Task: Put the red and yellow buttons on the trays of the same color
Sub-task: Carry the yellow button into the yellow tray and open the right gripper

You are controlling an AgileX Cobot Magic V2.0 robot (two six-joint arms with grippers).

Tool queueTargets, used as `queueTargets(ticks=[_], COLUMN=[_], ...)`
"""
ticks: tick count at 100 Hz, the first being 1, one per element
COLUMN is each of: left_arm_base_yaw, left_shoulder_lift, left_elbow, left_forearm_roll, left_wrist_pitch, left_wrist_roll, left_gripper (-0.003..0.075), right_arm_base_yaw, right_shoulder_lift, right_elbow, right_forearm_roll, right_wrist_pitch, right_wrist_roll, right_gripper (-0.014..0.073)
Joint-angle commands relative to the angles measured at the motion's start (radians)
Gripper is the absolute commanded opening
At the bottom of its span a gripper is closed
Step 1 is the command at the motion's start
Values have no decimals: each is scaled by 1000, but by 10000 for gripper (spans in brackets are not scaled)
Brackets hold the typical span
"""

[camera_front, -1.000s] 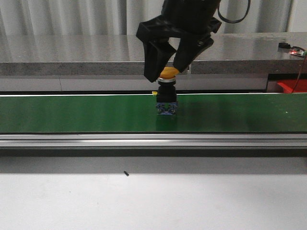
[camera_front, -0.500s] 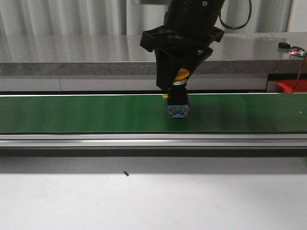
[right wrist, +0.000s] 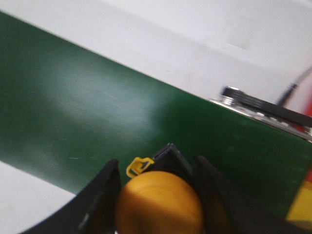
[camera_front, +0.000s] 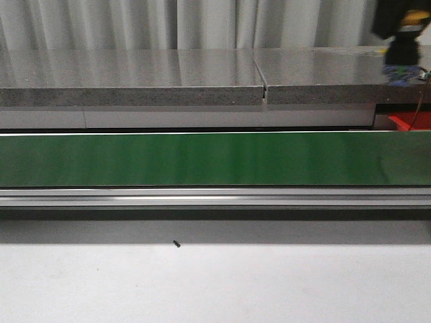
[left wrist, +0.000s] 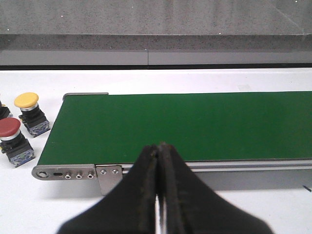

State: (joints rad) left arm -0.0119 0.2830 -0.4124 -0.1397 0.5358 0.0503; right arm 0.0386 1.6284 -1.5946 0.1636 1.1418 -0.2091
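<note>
Item: yellow dome-capped push button (right wrist: 158, 204) on a black body with a small yellow clip, held between the two black fingers of the right tool (right wrist: 156, 195), which is closed on it at the cap and collar; in the front view the same button (camera_front: 411, 19) sits high at the far right edge, clear of the long green conveyor belt (camera_front: 202, 159) and above the grey stone ledge (camera_front: 135, 74). Under the carried button the right wrist view shows belt, the white table (right wrist: 195, 34) and, at the corner, a sliver of red and yellow that may be the trays; too little shows to be sure. Left tool (left wrist: 158, 161): fingers pressed together, holding nothing, parked over the near rail of the belt. Stock remaining: one yellow mushroom-cap button (left wrist: 29, 113), one red mushroom-cap button (left wrist: 12, 141) and another button partly in view, standing just beside each other on the table off the belt's end. Hazards, as judged: the grip bears on a rounded cap, so the button could slip or tilt in transit; with red and yellow adjoining, a release slightly off could drop it on the wrong colour or on a rim.
</note>
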Motion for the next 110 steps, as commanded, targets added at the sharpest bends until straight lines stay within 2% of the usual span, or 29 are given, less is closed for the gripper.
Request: queueTargets(ticks=[1, 32, 53, 65, 93, 110], left_arm_base_yaw=[-9, -9, -9, -9, -9, -9], left_shoulder_lift=[7, 7, 7, 7, 7, 7], left_elbow=[-26, -26, -26, -26, -26, -26], left_forearm_roll=[-12, -12, -12, -12, -12, -12], left_wrist_pitch=[-78, -78, -78, -78, -78, -78], left_wrist_roll=[-5, -5, -5, -5, -5, -5], left_gripper=[-20, -20, -20, -20, -20, -20], right_arm_base_yaw=[-109, -507, -680, -716, -716, -716], right_shoulder_lift=[-78, -70, -27, 13, 90, 127], right_elbow=[-28, -28, -21, 19, 204, 262], right_forearm_roll=[10, 26, 102, 133, 135, 135], right_wrist_pitch=[-8, 3, -52, -79, -256, -335], right_wrist_roll=[6, 7, 7, 7, -12, -29], right_gripper=[222, 222, 222, 222, 218, 218])
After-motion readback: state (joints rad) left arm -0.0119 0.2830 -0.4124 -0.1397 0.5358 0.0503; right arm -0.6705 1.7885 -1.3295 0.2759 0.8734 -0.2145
